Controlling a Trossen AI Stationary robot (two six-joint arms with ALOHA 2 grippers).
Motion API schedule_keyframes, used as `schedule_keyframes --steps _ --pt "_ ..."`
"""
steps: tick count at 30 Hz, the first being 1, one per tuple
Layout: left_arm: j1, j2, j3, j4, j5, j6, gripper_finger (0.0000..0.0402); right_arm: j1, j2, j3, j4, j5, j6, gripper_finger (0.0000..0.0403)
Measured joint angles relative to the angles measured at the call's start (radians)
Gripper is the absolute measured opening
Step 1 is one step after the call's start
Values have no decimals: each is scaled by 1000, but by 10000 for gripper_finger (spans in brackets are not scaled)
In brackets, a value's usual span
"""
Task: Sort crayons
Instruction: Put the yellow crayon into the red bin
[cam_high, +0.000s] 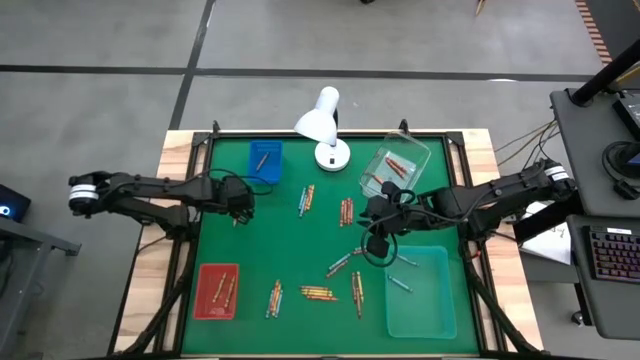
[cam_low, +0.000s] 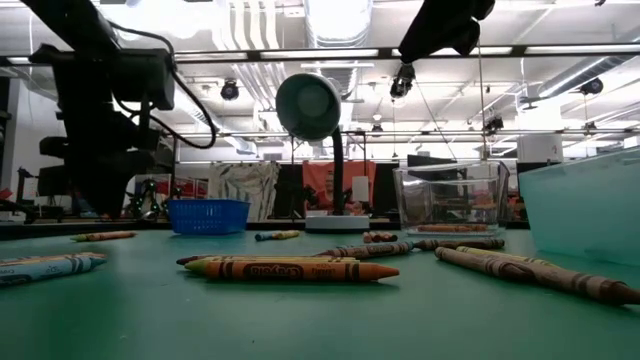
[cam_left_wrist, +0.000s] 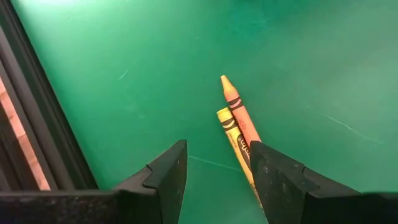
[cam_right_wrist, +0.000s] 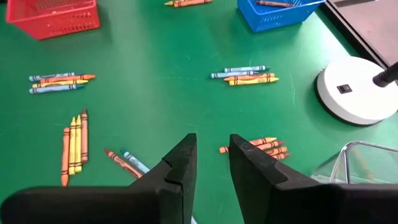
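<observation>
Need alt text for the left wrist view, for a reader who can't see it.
The left gripper, open and empty, hovers over the green mat, with an orange crayon and a yellow crayon lying side by side just ahead.

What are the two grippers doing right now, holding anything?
Left gripper: open, empty, above an orange and a yellow crayon.
Right gripper: mostly closed, empty, raised above the mat.
</observation>
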Motion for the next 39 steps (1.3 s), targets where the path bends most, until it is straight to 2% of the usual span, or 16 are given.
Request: schedule_keyframes --steps 29,33,39 --pt "-1 215 3 88 -27 -23 154 0 0 0 3 15 2 78" --pt "-1 218 3 94 -25 -29 138 0 0 0 3 15 2 79" --pt "-1 219 2 107 -19 -53 92 0 0 -11 5 15 9 86"
